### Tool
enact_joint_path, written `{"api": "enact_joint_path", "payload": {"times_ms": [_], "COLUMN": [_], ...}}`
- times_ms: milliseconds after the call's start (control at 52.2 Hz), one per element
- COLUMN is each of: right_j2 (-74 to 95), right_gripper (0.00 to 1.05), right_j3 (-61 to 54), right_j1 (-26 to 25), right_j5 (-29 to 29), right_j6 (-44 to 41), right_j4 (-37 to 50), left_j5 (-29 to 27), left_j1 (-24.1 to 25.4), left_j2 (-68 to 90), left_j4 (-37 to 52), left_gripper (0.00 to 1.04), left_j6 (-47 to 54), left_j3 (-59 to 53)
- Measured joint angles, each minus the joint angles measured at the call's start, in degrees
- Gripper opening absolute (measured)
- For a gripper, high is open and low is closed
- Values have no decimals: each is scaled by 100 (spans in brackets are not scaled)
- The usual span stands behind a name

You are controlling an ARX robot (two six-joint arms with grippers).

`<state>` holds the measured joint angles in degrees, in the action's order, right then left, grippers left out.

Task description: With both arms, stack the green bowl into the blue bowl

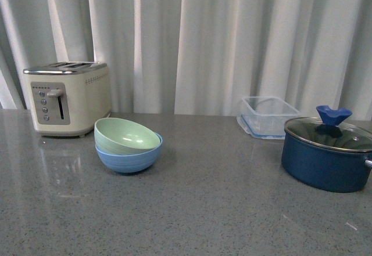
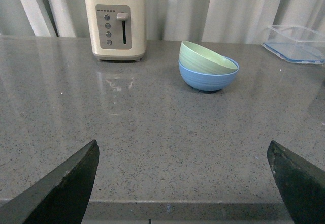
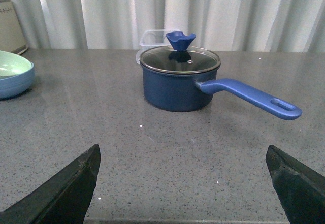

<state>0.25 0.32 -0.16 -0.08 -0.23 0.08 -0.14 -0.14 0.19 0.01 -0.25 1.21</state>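
Now — green bowl matte, round | nested tilted in blue bowl

Left of centre in your front view, the green bowl is a pale mint, nested in the light sky-blue blue bowl. At the left edge, your toaster is cream with a grey control panel and a silver top. At the right, the pot is dark blue with a brighter blue knob. The container behind it is clear with a blue-tinted rim. The counter is speckled grey, the curtain white.
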Motion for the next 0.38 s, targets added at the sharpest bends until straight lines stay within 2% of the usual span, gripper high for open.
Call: {"api": "enact_joint_path", "payload": {"times_ms": [383], "right_j2": [0], "right_gripper": [95], "right_j3": [0], "right_j1": [0], "right_j5": [0], "right_j6": [0], "right_j4": [0], "left_j5": [2], "left_j1": [0], "left_j2": [0], "left_j4": [0], "left_gripper": [98], "left_j6": [0], "left_j3": [0]}}
